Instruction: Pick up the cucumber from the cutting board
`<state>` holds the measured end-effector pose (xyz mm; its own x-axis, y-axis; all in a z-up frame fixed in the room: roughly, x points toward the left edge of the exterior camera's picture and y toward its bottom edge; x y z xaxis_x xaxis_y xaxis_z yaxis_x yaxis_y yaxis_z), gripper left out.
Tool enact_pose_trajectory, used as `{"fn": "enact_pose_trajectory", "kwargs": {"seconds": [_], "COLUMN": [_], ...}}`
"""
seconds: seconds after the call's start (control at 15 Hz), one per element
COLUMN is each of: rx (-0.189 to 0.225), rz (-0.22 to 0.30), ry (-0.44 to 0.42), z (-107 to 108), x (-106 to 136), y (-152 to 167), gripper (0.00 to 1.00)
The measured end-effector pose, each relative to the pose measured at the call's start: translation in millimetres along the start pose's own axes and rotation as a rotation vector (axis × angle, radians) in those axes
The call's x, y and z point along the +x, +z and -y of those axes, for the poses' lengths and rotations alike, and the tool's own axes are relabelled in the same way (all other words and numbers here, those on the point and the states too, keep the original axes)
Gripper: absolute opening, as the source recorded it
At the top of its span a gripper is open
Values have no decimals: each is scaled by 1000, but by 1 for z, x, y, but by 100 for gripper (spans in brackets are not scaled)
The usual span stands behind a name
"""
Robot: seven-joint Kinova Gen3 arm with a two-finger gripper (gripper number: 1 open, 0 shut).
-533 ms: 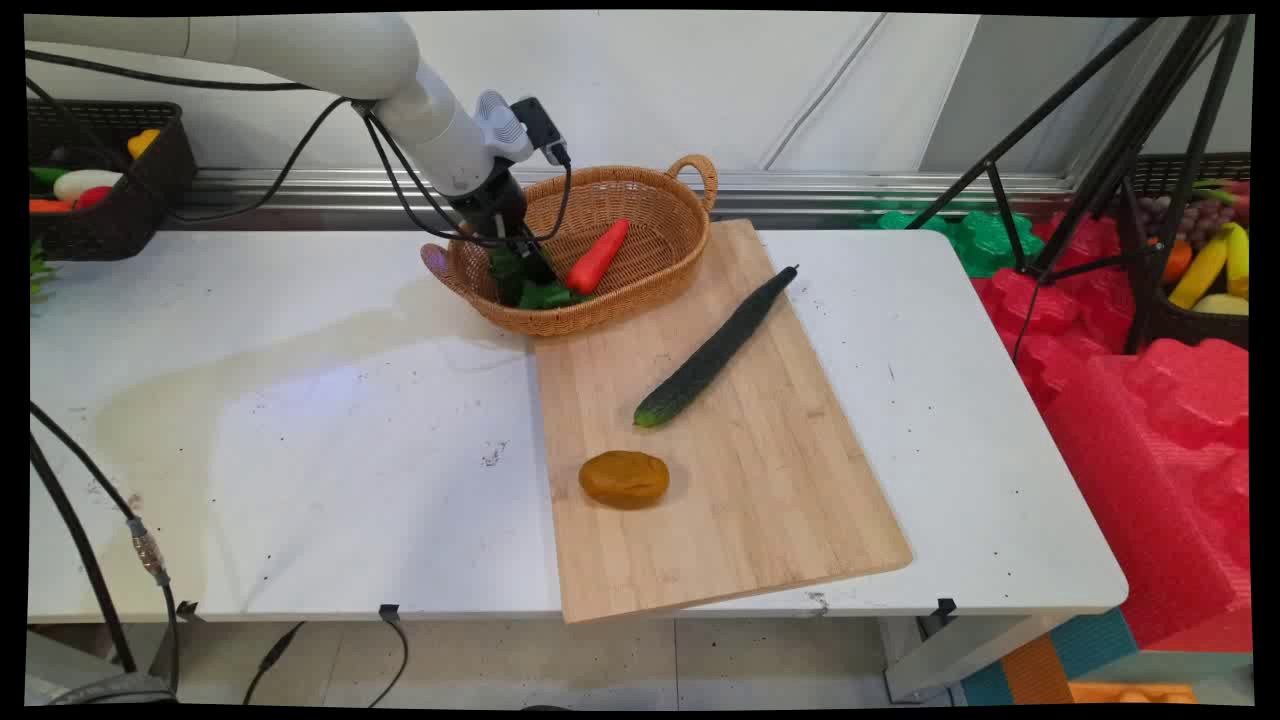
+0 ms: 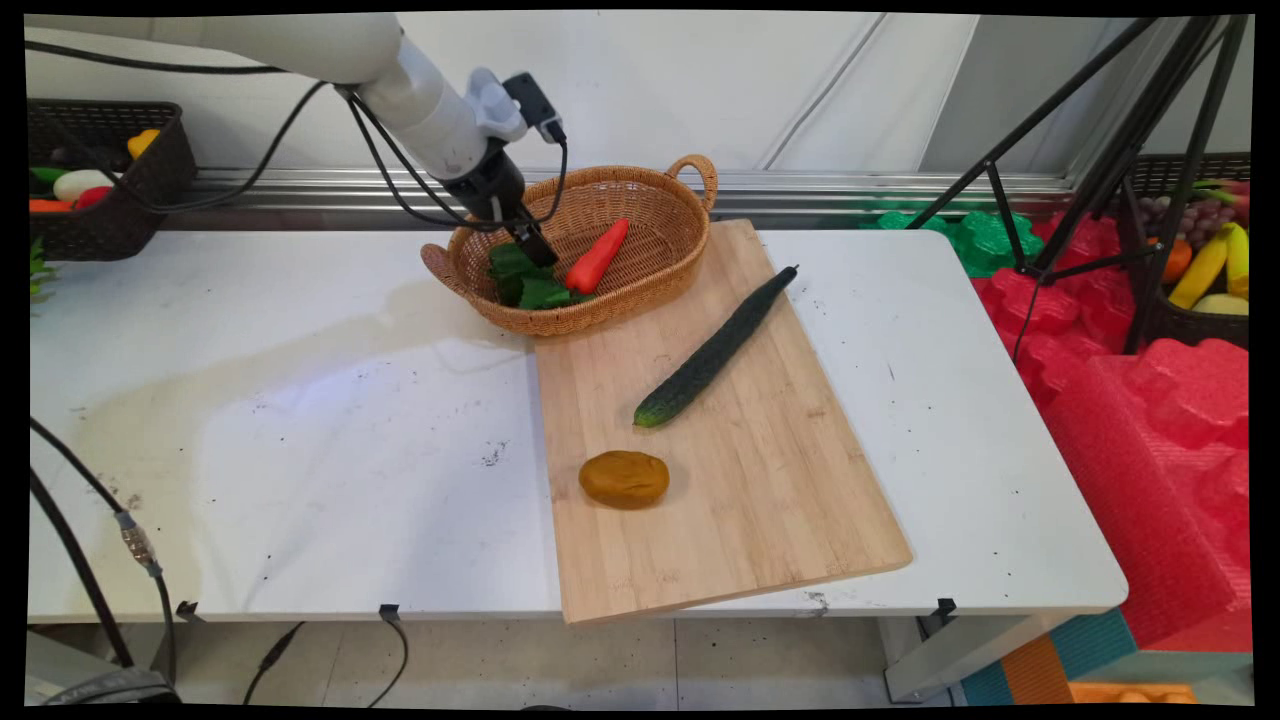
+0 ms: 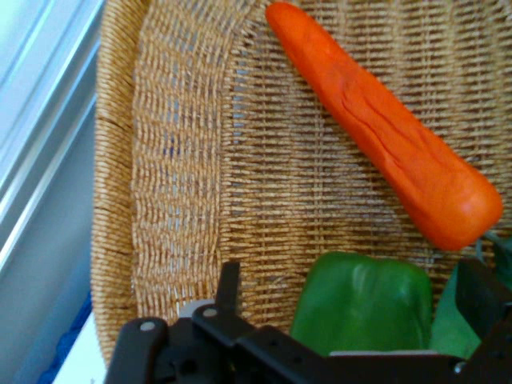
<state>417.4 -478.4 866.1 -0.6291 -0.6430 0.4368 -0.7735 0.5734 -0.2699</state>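
The gripper [image 2: 533, 248] is seen tilted down into the near-left part of a woven basket [image 2: 640, 300], which stands at the far side of the white desk [image 2: 300, 450], its near rim at the far-left corner of a wooden cutting board [image 2: 740, 480]. The jaws are spread wide and nothing is gripped between them. In the hand view a green pepper [image 3: 364, 300] is framed between the two fingers [image 3: 230, 276], closer to the right-hand finger, with bare wicker showing between it and the other one (whether either finger touches it cannot be told). In the main view the green pepper [image 2: 525, 282] is found directly below and just beside the fingertips, on the basket floor. An orange carrot [image 2: 598, 256] is laid next to it, on the side away from the arm; in the hand view the carrot [image 3: 384, 136] is seen running aslant beyond the gripper [image 3: 352, 276], its blunt end next to the pepper and its thin end pointing off across the basket [image 3: 160, 200]. On the board, well apart from the gripper, a long dark cucumber [image 2: 715, 350] is laid diagonally, and a brown potato-like lump [image 2: 624, 478] sits nearer the front edge. No brand, label or writing can be read on any of these things.
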Motion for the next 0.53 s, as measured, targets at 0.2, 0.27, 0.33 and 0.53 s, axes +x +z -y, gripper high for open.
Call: {"fn": "enact_pose_trajectory", "kwargs": {"seconds": [0.2, 0.27, 0.33, 0.53], "rx": [1, -1, -4, -17], "rz": [-26, -32, -41, -63], "ry": [-3, -1, 1, 12], "z": [-5, -7, -10, -20], "x": [-2, -3, -5, -12], "y": [-24, -30, -39, -65], "gripper": [100, 100, 100, 100]}}
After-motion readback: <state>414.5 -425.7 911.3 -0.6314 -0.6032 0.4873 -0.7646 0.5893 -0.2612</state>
